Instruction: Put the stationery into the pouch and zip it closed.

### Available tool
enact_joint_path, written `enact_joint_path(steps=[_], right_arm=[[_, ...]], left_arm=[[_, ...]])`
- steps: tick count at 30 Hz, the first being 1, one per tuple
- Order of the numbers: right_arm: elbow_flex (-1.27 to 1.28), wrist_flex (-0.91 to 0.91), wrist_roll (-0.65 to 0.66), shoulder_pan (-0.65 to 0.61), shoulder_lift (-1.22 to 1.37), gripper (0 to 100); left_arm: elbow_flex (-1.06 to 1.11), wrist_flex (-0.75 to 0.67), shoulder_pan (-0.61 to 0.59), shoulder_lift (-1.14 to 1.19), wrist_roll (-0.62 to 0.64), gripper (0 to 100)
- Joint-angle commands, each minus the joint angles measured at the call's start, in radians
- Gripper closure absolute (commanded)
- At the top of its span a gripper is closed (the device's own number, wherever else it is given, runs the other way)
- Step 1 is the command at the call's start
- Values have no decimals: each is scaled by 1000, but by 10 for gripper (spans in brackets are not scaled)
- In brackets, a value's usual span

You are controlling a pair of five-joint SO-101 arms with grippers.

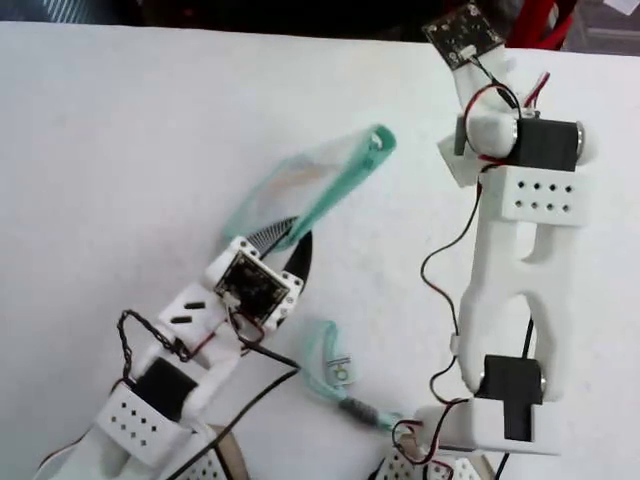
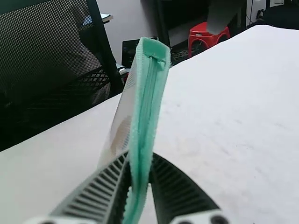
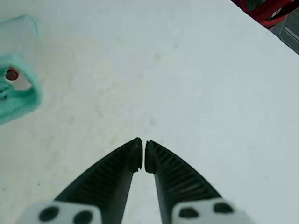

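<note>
Left jaws clenched on the mint zip edge of the pouch [image 2: 145, 107], which stood up on edge above the table [image 1: 120, 130] | right jaws pinched shut on nothing, over bare table near the pouch's far end | zip-closing step, I reckoned | next: right jaws had to open and line up on the pull while left held firm
</note>
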Motion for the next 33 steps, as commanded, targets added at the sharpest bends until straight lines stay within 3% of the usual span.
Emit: enact_joint_path(steps=[1, 6, 13, 19, 25, 28, 33], right_arm=[[-41, 8, -6, 8, -15, 980], [-44, 56, -12, 7, -22, 977], [-34, 70, -281, 113, -130, 914], [126, 58, -322, 213, -196, 964], [500, -143, -325, 285, -272, 978], [692, -249, -328, 295, -337, 978], [967, -406, -364, 252, -473, 978]], left_arm=[[-26, -15, -7, -12, -3, 976], [-26, -15, -7, -12, -3, 976], [-78, 14, -56, -7, -12, 976], [-391, 377, -157, -4, -12, 976], [-654, 623, -183, 84, -12, 976], [-718, 585, -185, 312, -14, 976], [-779, 327, -148, 585, -91, 976]])
